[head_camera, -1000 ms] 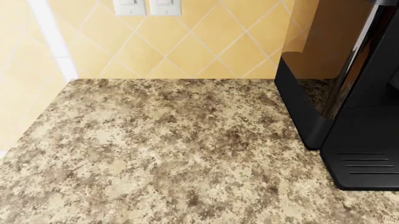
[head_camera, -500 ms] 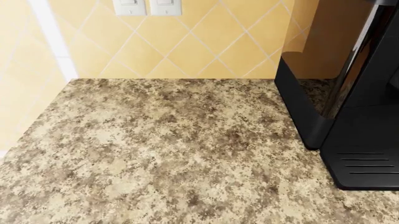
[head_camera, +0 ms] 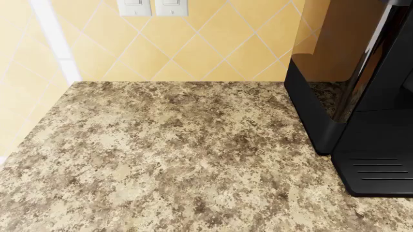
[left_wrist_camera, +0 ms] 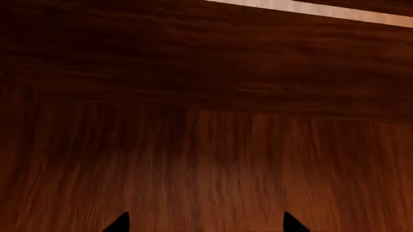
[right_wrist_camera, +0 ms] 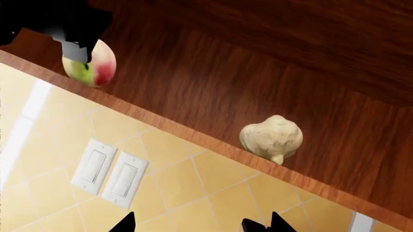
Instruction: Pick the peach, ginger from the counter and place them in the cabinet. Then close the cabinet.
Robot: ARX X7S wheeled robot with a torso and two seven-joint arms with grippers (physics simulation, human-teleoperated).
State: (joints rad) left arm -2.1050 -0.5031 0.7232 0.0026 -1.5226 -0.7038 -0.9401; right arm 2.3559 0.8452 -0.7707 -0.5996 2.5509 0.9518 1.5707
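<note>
The cabinet (right_wrist_camera: 271, 58) is the biggest worry. Its door shows in no view, so the closing that remains would be swung half-blind, and a panel pushed from a poor angle could catch an arm or stop short.

The counter (head_camera: 161, 154) carries nothing of the task in the head view. Only the black coffee machine (head_camera: 361, 121) stands at its right edge, so both items seem to be stowed.

The ginger (right_wrist_camera: 271, 137) sits right at the front edge of the wooden shelf. I judge that a brush from a retreating arm, or a jolt from the door, could roll it off and down toward the worktop below.

The peach (right_wrist_camera: 94, 65) lies near the same edge, further along. A dark piece of robot hardware (right_wrist_camera: 51, 21) overlaps it, and whether that part touches the fruit I cannot tell. If it does, pulling away could drag the round fruit outward.

The left gripper (left_wrist_camera: 206, 224) faces bare wood — its two tips stand wide apart with nothing between them. The right gripper (right_wrist_camera: 200, 226) is likewise spread and empty, hanging over the tiled wall and its light switches (right_wrist_camera: 110, 171), well apart from both items.
</note>
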